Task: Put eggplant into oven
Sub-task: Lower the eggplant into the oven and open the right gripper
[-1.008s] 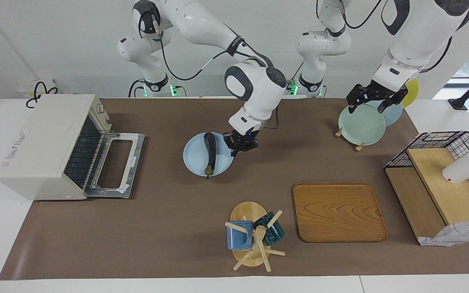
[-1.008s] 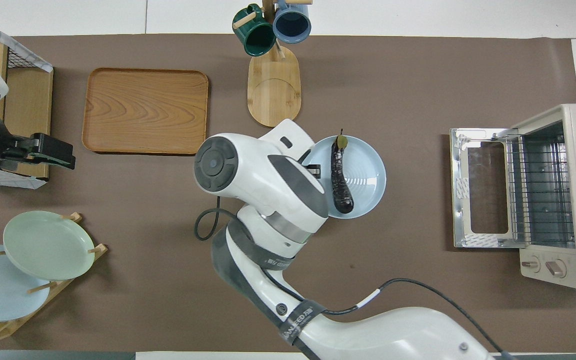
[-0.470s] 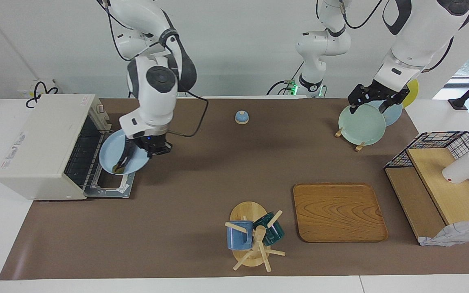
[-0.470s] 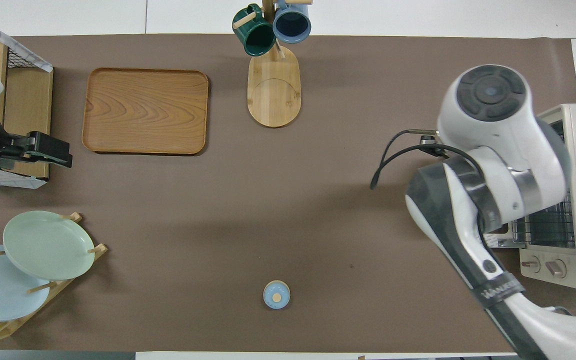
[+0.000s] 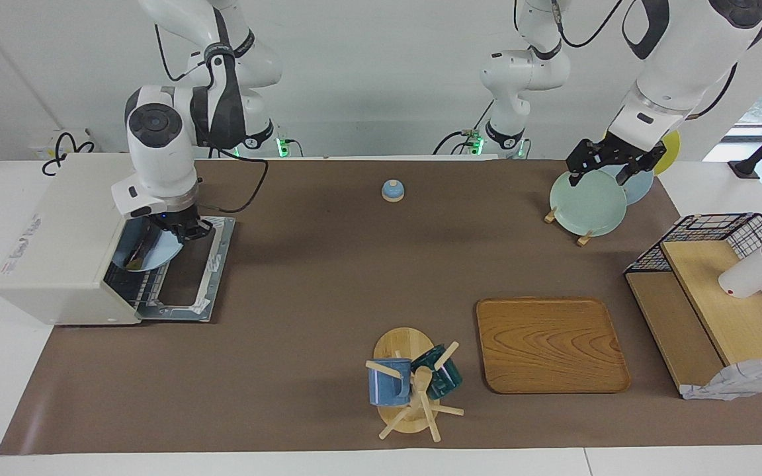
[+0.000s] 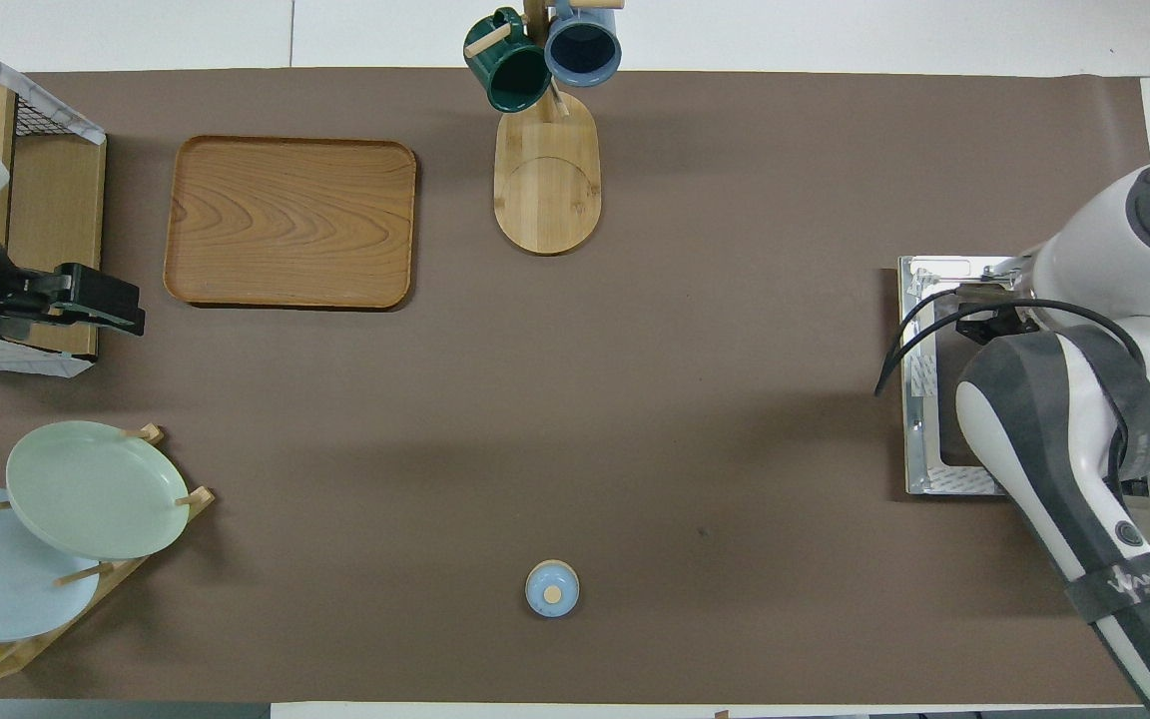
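The eggplant (image 5: 135,256) is now at the oven's mouth, a dark sliver lying on the pale blue plate (image 5: 156,246), which tilts down into the opening of the oven (image 5: 67,238). A second ago plate and eggplant sat flat near the middle of the tabletop; half a second ago they hung over the lowered door (image 5: 201,272); now the plate's low edge is past the front of the cavity, above the wire rack. The right gripper (image 5: 186,229) is clamped on the plate's upper rim, fingers together on it, and is over the door's hinge end. In the overhead view the right arm covers all of this, so how deep the eggplant lies cannot be read there. The carry looks nearly done: what seems left is to tip or slide the eggplant off onto the rack, or set the plate inside. Toward the left arm's end of the tabletop the left gripper (image 5: 604,162) waits near the green plate (image 5: 586,201) in its rack, jaws apart and holding nothing, unchanged across the last second.
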`<state>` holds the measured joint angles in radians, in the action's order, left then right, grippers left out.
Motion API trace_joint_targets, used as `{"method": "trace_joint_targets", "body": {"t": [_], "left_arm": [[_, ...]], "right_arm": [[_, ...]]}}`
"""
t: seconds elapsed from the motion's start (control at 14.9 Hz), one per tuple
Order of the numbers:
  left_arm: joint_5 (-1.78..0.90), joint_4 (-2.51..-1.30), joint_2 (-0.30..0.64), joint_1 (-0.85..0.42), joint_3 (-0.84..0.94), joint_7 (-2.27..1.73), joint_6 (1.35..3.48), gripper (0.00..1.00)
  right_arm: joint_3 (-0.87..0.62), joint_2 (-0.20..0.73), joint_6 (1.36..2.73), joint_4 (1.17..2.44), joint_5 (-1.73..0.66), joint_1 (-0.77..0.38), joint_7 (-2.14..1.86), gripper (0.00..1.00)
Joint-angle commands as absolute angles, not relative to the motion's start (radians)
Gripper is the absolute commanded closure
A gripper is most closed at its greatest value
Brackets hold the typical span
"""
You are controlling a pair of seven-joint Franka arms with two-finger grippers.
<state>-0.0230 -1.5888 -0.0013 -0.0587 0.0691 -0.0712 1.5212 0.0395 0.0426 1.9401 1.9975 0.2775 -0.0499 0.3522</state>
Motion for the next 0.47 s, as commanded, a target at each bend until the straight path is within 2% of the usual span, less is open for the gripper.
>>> {"method": "trace_joint_targets", "body": {"t": [0.0, 0.2, 0.4], "left_arm": [[-0.012, -1.606, -0.014, -0.049, 0.075, -0.071, 1.536, 0.00], [-0.012, -1.606, -0.014, -0.049, 0.075, -0.071, 1.536, 0.00], [-0.012, -1.606, -0.014, -0.049, 0.075, -0.071, 1.536, 0.00]], "right_arm": [[0.025, -0.005, 2.043, 2.100, 0.256, 0.038, 0.249, 1.00], [0.025, -0.025, 2.146, 2.173, 0.218, 0.052, 0.244, 1.00], [0.025, -0.025, 2.157, 2.177, 0.216, 0.058, 0.242, 1.00]]}}
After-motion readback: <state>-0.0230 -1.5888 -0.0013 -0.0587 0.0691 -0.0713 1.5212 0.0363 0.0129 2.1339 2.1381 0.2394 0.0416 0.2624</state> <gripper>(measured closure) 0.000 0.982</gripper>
